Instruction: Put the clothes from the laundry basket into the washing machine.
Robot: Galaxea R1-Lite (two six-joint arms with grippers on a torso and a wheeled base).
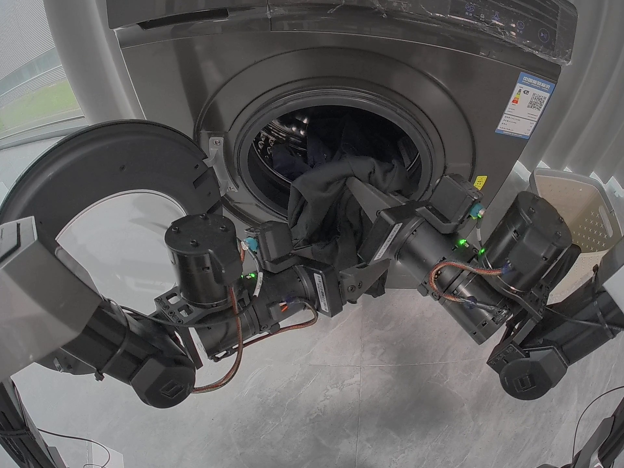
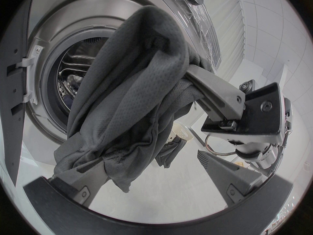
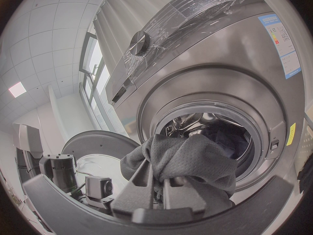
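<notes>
A dark grey garment [image 1: 323, 197] hangs in front of the washing machine's [image 1: 364, 73] round opening, still outside the drum. My right gripper [image 1: 350, 182] is shut on its upper fold at the mouth of the drum; the right wrist view shows the cloth [image 3: 195, 157] bunched over the pinched fingers [image 3: 141, 186]. Just below, my left gripper [image 2: 150, 160] is open, and the garment's [image 2: 130, 92] hanging hem lies against one of its fingers [image 2: 83, 180]. More dark clothes [image 1: 325, 139] lie inside the drum.
The machine's round door [image 1: 110, 183] stands swung open on the left, close beside my left arm. A white perforated laundry basket [image 1: 578, 216] stands on the right next to the machine. Grey tiled floor [image 1: 364, 385] lies below both arms.
</notes>
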